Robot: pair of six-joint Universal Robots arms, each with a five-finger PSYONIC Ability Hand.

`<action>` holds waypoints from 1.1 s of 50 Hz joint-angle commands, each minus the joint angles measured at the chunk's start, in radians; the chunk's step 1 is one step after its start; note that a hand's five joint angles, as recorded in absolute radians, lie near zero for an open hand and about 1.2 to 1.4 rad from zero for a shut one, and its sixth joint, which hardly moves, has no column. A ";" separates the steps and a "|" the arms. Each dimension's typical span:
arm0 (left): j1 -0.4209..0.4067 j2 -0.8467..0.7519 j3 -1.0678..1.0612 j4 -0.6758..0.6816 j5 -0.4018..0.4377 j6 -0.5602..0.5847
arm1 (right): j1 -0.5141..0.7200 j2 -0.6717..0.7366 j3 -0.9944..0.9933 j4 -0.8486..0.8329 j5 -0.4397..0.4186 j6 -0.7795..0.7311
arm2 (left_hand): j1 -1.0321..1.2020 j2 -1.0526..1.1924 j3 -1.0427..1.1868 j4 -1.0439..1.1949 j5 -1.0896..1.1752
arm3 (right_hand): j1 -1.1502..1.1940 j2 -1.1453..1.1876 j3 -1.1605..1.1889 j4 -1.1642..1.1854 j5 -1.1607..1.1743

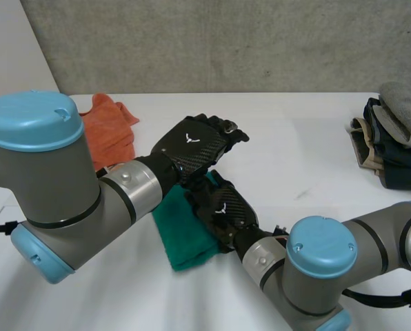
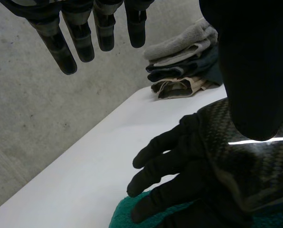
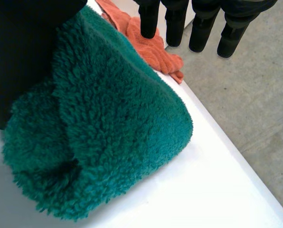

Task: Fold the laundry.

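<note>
**A:** Which item lies at the centre of the white table (image 1: pixel 302 158)?

**B:** A green fleece towel (image 1: pixel 181 238), folded into a thick pad with one rounded folded edge. It sits near the middle of the table, between the two arms.

**A:** Where is the right hand (image 1: pixel 223 207)?

**B:** It rests palm-down on the far part of the towel. In its wrist view the fingers (image 3: pixel 201 28) are straight and spread, reaching past the towel's edge. The thumb (image 3: pixel 23 52) lies against the pile on the other side. Nothing is pinched, and the hand lies flat and unclenched.

**A:** And the left hand (image 1: pixel 192 145)?

**B:** It hangs just above and beyond the right hand, clear of the towel. Its fingers (image 2: pixel 83 42) are extended and apart, holding nothing.

**A:** What other laundry is shown?

**B:** An orange cloth (image 1: pixel 112 131) lies crumpled at the table's far left, behind the left arm and well apart from the towel. A stack of folded clothes (image 1: pixel 395 134), grey on top with dark and tan pieces beneath, stands at the far right edge.
</note>
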 commanded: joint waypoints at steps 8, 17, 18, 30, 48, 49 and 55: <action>0.039 0.051 0.002 -0.002 -0.006 -0.002 | -0.016 0.037 -0.188 0.006 -0.039 0.035 | -0.026 -0.019 -0.023 -0.015 -0.030 | 1.144 1.158 1.136 1.136 1.131; 0.088 0.126 0.022 0.005 -0.042 -0.018 | -0.154 -0.079 -0.337 0.034 -0.039 0.109 | -0.028 -0.022 -0.026 -0.018 -0.033 | 1.144 1.158 1.136 1.136 1.131; 0.088 0.131 0.025 0.005 -0.042 -0.021 | -0.162 -0.082 -0.353 0.042 -0.039 0.113 | -0.028 -0.022 -0.026 -0.018 -0.033 | 1.144 1.158 1.136 1.136 1.131; 0.107 0.159 0.033 0.009 -0.042 -0.057 | -0.294 -0.073 -0.567 0.112 -0.015 0.116 | -0.026 -0.019 -0.023 -0.015 -0.030 | 1.144 1.158 1.136 1.136 1.131; 0.093 0.145 0.037 0.009 -0.042 -0.059 | -0.668 0.037 -0.836 0.085 -0.093 0.331 | -0.026 -0.019 -0.023 -0.015 -0.030 | 1.144 1.158 1.136 1.136 1.131; 0.091 0.143 0.037 0.009 -0.042 -0.061 | -0.686 0.043 -0.834 0.077 -0.104 0.342 | -0.023 -0.016 -0.021 -0.013 -0.027 | 1.144 1.158 1.136 1.136 1.131; 0.071 0.139 0.036 0.009 -0.042 -0.059 | -0.818 0.106 -0.795 -0.021 -0.166 0.394 | -0.023 -0.016 -0.021 -0.013 -0.027 | 1.144 1.158 1.136 1.136 1.131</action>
